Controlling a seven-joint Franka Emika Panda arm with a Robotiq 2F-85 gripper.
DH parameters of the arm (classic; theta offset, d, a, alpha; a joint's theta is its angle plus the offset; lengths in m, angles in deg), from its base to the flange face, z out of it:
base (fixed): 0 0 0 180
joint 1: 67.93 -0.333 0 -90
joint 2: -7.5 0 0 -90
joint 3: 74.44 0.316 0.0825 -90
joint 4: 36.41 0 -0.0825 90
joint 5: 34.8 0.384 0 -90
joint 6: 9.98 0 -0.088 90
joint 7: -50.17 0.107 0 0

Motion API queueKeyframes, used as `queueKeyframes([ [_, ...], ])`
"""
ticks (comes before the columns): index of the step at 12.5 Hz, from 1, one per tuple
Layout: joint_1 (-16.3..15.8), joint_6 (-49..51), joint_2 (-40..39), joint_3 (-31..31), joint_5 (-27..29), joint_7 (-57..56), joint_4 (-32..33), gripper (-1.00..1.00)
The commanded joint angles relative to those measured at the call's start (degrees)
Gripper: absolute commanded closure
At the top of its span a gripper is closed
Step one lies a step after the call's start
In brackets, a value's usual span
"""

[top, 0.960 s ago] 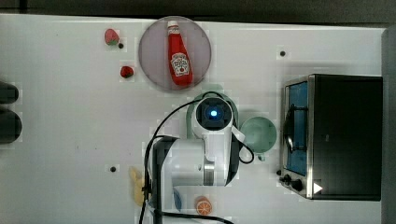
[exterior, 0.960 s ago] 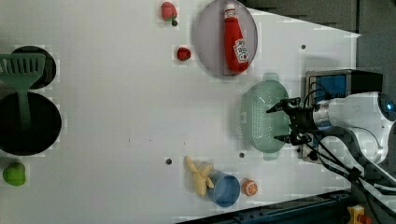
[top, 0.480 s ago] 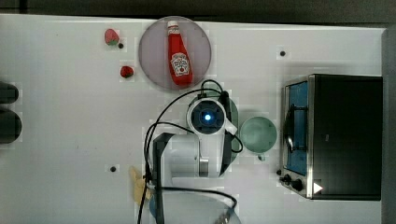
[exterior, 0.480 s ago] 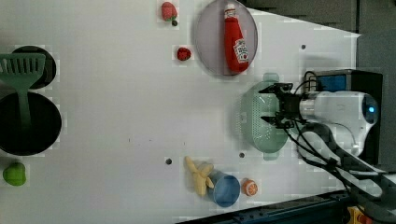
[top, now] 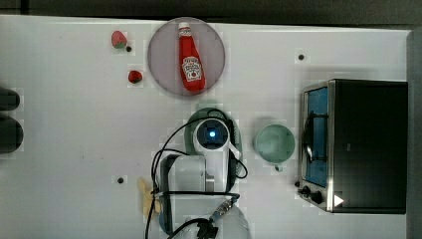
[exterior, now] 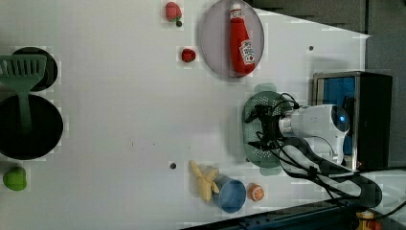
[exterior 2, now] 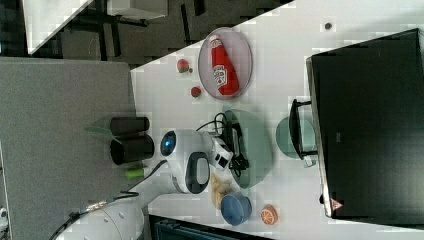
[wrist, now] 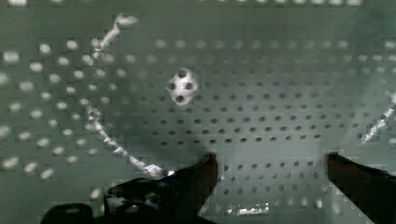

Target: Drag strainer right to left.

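Note:
The strainer (exterior: 256, 155), a pale mint-green bowl dotted with holes, sits on the white table (top: 74, 149) between the plate and the blue bowl. In the top view the arm's white hand (top: 212, 135) covers most of it, leaving a strip of the strainer's rim (top: 189, 134) and one tab. My gripper (wrist: 273, 163) is open and reaches down inside the bowl, with both dark fingertips (wrist: 208, 165) spread over the perforated floor and nothing between them. The gripper (exterior: 260, 127) is also inside the strainer (exterior 2: 255, 150) in the left and right views.
A green mug (top: 274, 143) stands at the top view's right of the strainer, before a toaster oven (top: 358, 144). A plate (top: 161, 59) with a ketchup bottle (top: 190, 62) lies beyond. A blue bowl (exterior: 231, 194), a banana (exterior: 203, 178) and an orange slice (exterior: 257, 192) are close by.
The gripper came down from above the strainer into the bowl. The hand and the strainer have both shifted a little toward the top view's left, away from the mug.

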Motion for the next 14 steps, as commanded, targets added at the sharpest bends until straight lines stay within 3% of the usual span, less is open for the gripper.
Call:
queueKeyframes([
  [1, -2.78, -0.07, 1.69, 0.01, 0.42, 3.85, -1.39, -1.00],
  [6, -7.13, -0.08, 1.69, 1.08, 3.08, 10.35, -1.89, -1.00],
  [14, -17.02, 0.56, -0.16, 3.37, 3.21, 22.43, -4.99, -1.00],
])
